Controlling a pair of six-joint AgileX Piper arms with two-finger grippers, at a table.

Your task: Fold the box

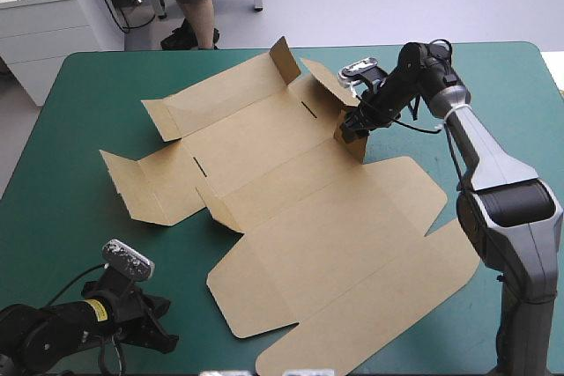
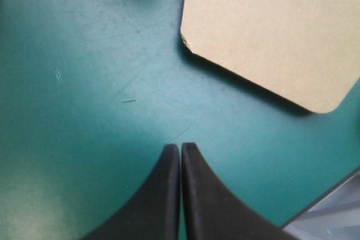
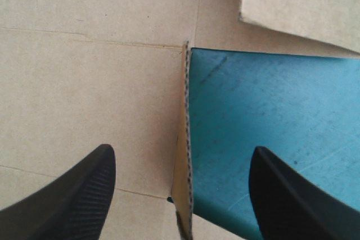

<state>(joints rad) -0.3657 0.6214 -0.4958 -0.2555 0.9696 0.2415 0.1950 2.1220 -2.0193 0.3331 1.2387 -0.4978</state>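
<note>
The box point(image 1: 308, 217) lies mostly flat across the middle of the teal-green tabletop point(image 1: 70, 138), with a few far flaps raised. My right claw point(image 1: 352, 125) is spread wide, its black fingers point(image 3: 84, 195) astride an upright flap point(image 3: 183, 139) at far right. My left claw point(image 1: 159, 328) is clenched empty at near left, apart from the board.

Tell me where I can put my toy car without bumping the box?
The table is bare along its left edge, between the box and the left gripper, and at the far right corner beyond the right gripper. The box fills the middle.
</note>
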